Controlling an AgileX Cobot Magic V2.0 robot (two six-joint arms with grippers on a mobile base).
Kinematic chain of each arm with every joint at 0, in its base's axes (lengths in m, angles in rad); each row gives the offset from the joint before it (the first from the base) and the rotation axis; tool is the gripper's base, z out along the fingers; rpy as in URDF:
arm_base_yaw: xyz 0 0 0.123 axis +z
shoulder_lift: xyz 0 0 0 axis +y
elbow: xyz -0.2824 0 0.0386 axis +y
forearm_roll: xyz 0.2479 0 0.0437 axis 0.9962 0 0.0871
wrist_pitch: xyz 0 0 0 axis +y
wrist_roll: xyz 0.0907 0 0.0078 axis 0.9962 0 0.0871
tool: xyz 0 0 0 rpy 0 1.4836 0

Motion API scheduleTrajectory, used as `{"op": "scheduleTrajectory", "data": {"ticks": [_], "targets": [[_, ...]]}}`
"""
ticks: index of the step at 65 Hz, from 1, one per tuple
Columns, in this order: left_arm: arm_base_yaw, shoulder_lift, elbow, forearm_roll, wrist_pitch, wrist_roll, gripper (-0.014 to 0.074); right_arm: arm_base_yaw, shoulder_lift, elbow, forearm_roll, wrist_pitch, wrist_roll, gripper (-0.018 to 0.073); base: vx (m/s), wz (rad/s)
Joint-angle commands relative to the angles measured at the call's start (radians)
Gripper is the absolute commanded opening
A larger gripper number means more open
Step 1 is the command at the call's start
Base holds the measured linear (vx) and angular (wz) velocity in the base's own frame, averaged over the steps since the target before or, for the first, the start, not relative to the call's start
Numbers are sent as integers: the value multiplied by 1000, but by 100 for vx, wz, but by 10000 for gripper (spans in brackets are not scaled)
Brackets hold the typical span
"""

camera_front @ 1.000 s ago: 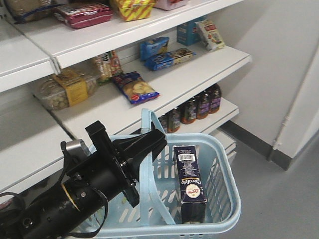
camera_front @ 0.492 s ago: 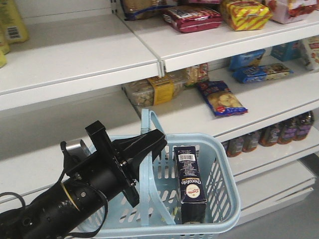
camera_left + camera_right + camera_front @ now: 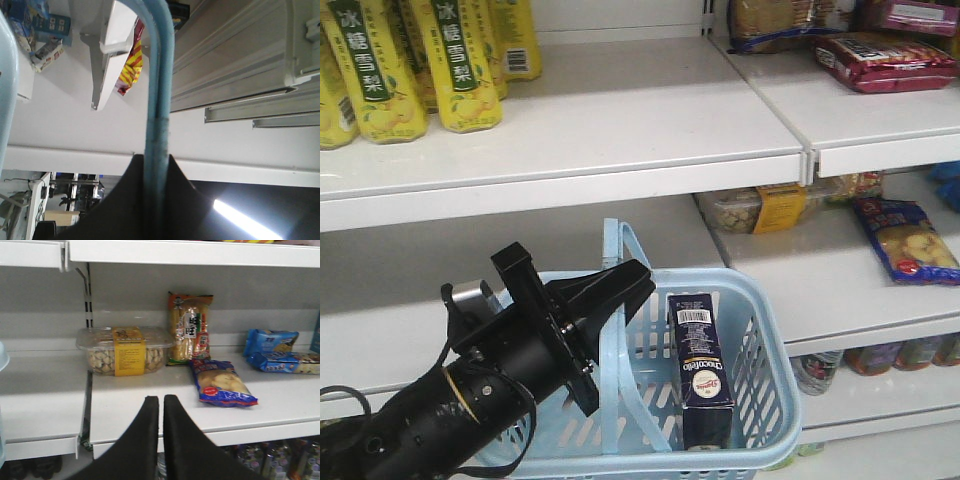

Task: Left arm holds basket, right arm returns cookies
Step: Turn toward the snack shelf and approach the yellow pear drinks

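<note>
White metal shelving [image 3: 620, 150], several tiers, fills the front view from 9 to 3 o'clock

Light blue plastic basket [image 3: 760, 330], slotted sides, at 6 o'clock in the front view, hanging in front of the shelf edge; its flat handle [image 3: 613, 330] stands upright across the middle

Black left arm [image 3: 470, 390], brass-coloured ring and silver knob, enters from 8 o'clock; the left gripper [image 3: 625, 285] is clamped on the handle near its top, and in the left wrist view the handle [image 3: 159, 100] runs straight between the two dark jaws [image 3: 156, 160]

Yellow drink cartons [image 3: 460, 60], green labels, standing in a row on the top shelf at 11 o'clock

Cookies box [image 3: 705, 375], dark navy and brown, stands on end inside the basket at 5 o'clock, just to the 3 o'clock side of the handle, barcode end up, not touched by any gripper

Clear tub [image 3: 125, 352] with yellow label, at 10 o'clock in the right wrist view; a tall cracker packet [image 3: 190, 327] just beside it at 12 o'clock

Blue snack bag [image 3: 222, 382], lying flat on the same shelf at 3 o'clock

Right gripper [image 3: 161, 400], at 6 o'clock in its own view, jaws drawn together with only a thin slit between, holding nothing, pointed at the shelf edge below the tub
</note>
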Motion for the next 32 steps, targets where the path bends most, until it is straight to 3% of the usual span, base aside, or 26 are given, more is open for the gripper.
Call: {"op": "scheduleTrajectory", "data": {"ticks": [1,32], "targets": [[-6,-40,-27,-12,-256,-2,-3,-4,-6,17,-5,-76,-6,-6,7,39],[-6,-40,-27,-12,-256,-2,-3,-4,-6,17,-5,-76,-6,-6,6,28]]}}
